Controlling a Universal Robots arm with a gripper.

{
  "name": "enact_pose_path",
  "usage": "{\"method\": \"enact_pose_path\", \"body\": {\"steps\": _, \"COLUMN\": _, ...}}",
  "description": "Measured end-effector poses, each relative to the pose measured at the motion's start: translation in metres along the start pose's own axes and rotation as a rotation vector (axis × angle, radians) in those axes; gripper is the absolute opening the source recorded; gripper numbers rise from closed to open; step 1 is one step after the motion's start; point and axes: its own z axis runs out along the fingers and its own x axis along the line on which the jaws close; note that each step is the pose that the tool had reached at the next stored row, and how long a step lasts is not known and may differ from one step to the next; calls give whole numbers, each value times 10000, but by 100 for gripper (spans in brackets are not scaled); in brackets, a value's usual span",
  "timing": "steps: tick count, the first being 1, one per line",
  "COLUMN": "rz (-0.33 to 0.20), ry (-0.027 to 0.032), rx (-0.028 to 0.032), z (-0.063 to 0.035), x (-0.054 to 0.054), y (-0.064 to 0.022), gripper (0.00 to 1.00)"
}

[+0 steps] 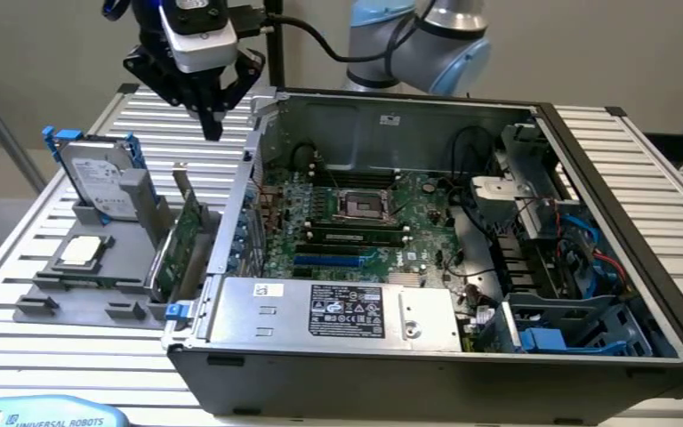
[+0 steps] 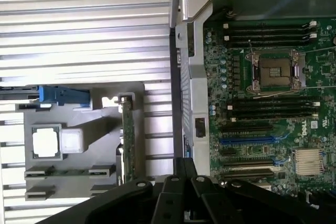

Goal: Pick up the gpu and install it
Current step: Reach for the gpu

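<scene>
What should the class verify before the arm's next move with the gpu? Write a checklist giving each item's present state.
1. gpu upright in its holder: ok.
2. Gripper empty: ok.
3. Jaws open for a grasp: not ok, shut.
4. Gripper down at the gpu: not ok, it hangs above, apart from it.
5. Case open, blue slot unoccupied: ok.
6. Blue slot free of debris: cannot tell.
</scene>
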Motion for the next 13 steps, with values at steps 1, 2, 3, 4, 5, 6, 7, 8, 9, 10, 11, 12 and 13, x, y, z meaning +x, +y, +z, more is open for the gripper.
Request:
{"method": "enact_pose_path", "body": {"steps": 1, "rz": 0, "ry": 0, "rx": 1, "z": 3, "x": 46, "y": -11, "gripper": 11}}
{"method": "enact_pose_path", "body": {"steps": 2, "rz": 1, "ry": 0, "rx": 1, "z": 8, "x": 90, "y": -20, "gripper": 11}}
{"method": "enact_pose_path", "body": {"steps": 3, "rz": 1, "ry": 0, "rx": 1, "z": 16, "x": 135, "y": -29, "gripper": 11}}
{"method": "enact_pose_path", "body": {"steps": 4, "rz": 1, "ry": 0, "rx": 1, "z": 26, "x": 184, "y": -37, "gripper": 11}}
{"method": "enact_pose_path", "body": {"steps": 5, "rz": 0, "ry": 1, "rx": 1, "z": 36, "x": 228, "y": -44, "gripper": 11}}
{"method": "enact_pose_path", "body": {"steps": 6, "rz": 0, "ry": 1, "rx": 1, "z": 48, "x": 272, "y": -50, "gripper": 11}}
{"method": "enact_pose_path", "body": {"steps": 7, "rz": 0, "ry": 0, "rx": 1, "z": 61, "x": 317, "y": -55, "gripper": 11}}
{"method": "enact_pose_path", "body": {"steps": 8, "rz": 1, "ry": 0, "rx": 0, "z": 75, "x": 363, "y": -60, "gripper": 11}}
{"method": "enact_pose_path", "body": {"steps": 9, "rz": 1, "ry": 0, "rx": 1, "z": 90, "x": 408, "y": -64, "gripper": 11}}
{"method": "enact_pose_path", "body": {"steps": 10, "rz": 0, "ry": 0, "rx": 2, "z": 107, "x": 457, "y": -69, "gripper": 11}}
{"method": "enact_pose_path", "body": {"steps": 11, "rz": 0, "ry": 1, "rx": 3, "z": 122, "x": 502, "y": -73, "gripper": 11}}
{"method": "enact_pose_path", "body": {"steps": 12, "rz": 0, "ry": 0, "rx": 3, "z": 137, "x": 547, "y": -77, "gripper": 11}}
{"method": "enact_pose_path", "body": {"steps": 13, "rz": 0, "ry": 0, "rx": 4, "z": 153, "x": 593, "y": -81, "gripper": 11}}
